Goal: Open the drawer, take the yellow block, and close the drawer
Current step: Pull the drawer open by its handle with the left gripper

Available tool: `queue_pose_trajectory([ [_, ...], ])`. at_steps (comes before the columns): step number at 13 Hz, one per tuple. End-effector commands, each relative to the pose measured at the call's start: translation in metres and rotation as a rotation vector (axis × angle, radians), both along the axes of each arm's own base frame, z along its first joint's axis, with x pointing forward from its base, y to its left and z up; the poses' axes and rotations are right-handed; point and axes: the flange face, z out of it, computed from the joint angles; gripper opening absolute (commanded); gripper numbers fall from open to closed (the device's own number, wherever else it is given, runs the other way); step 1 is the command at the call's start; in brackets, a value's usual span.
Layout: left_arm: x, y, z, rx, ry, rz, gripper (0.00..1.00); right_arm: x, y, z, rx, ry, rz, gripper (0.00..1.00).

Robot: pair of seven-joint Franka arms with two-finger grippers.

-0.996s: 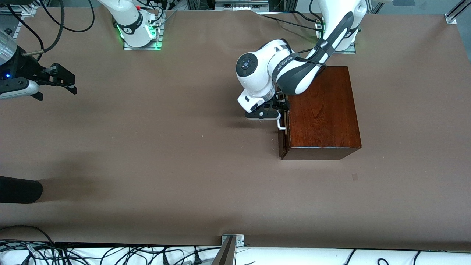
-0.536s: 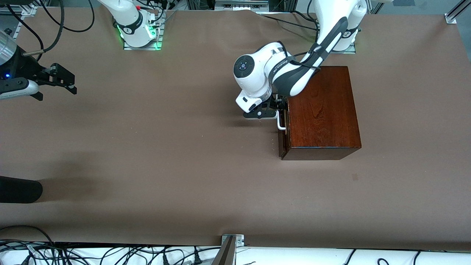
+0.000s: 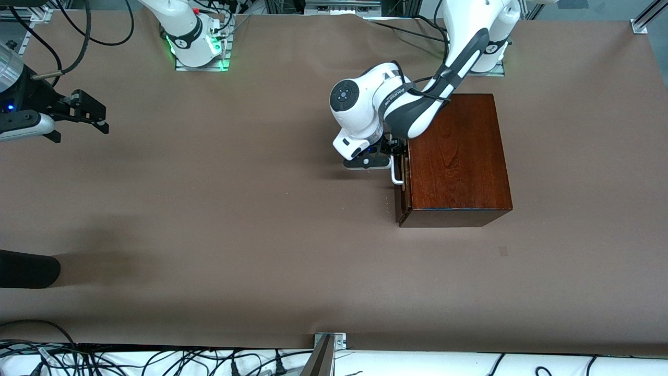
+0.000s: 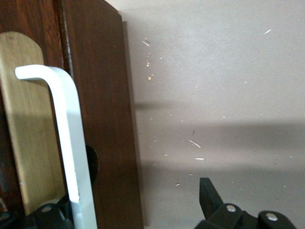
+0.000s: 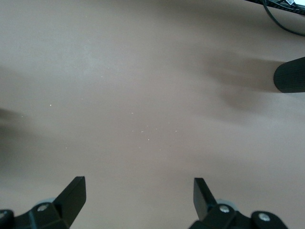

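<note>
Reaching down at the drawer [image 3: 401, 189] front, the left gripper [image 3: 392, 156] straddles the white handle [image 4: 66, 138], fingers apart.
The right gripper [image 3: 96, 119] waits with fingers spread over the table [image 3: 235, 219].

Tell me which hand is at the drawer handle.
The left hand: it sits at the white handle on the drawer front. The right hand hangs open over bare table at its own end.

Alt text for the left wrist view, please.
The left gripper, fingers open, straddles the white handle of the drawer. One finger is over the bare brown table. No yellow block is visible.
</note>
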Motion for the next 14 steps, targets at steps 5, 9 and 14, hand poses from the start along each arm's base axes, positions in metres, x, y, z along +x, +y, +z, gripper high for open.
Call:
queue_pose_trajectory([
  [5,-0.013,-0.061,-0.018,-0.121,-0.065,0.004,1.0,0.0,-0.002,0.004,-0.012,0.004,0.004,1.0],
  [9,-0.003,-0.078,-0.012,-0.162,-0.076,0.015,1.0,0.0,-0.002,0.004,-0.012,0.004,0.004,1.0],
  [14,-0.004,-0.096,-0.011,-0.193,-0.075,0.013,1.0,0.0,-0.002,0.004,-0.012,0.004,0.002,1.0],
])
